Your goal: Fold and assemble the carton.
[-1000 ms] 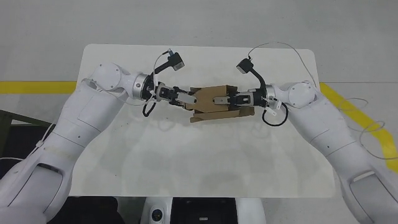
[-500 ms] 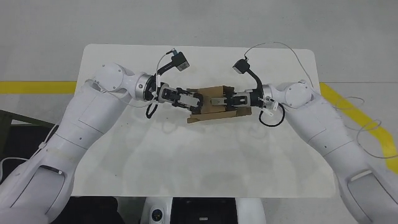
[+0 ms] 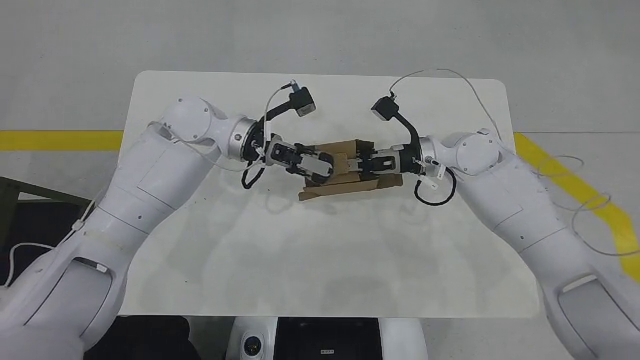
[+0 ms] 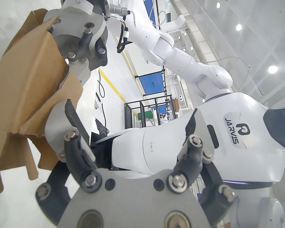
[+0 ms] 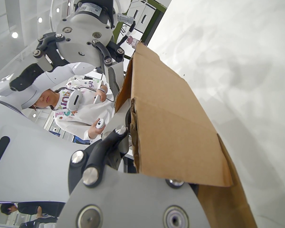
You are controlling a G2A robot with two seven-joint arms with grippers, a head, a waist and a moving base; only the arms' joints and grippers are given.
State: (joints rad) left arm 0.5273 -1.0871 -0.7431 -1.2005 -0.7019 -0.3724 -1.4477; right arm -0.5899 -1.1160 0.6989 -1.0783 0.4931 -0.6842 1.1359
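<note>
At 9 o'clock of the carton, the left gripper gaped open against a flap. At 3 o'clock, the right gripper clamped its wall.

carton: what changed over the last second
The left gripper, open, pushed further in over the carton toward the right gripper, and the carton slid slightly toward the left gripper's side. The right gripper stayed at the carton's other end, and the carton stayed between the two.
</note>
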